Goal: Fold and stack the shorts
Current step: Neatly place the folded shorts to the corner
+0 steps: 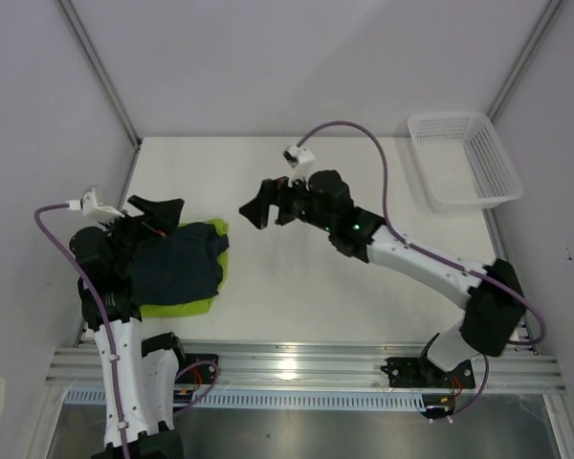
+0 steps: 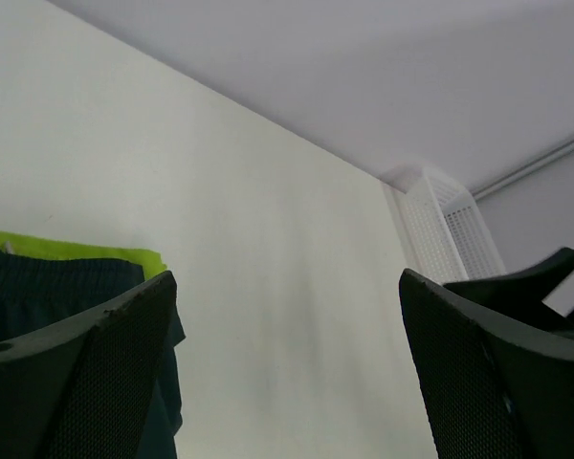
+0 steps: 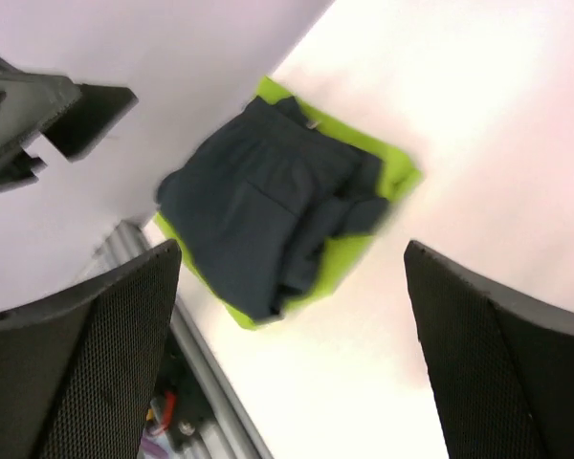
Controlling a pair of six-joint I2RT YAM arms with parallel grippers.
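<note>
Navy shorts (image 1: 177, 263) folded, lying on top of lime green shorts (image 1: 184, 308); green edge shows at navy pair's 3 and 6 o'clock sides; stack sits at 8 o'clock on table (image 1: 306, 296); left gripper (image 2: 287, 277) jaws wide apart, holding nothing, at stack's 11 o'clock corner; right gripper (image 3: 289, 258) jaws spread, empty, above table centre, 3 o'clock from stack, well apart; white mesh basket (image 1: 464, 158) at 2 o'clock; judgement: fold and stack look done, navy fold slightly rumpled; only arm retreat seems left.
</note>
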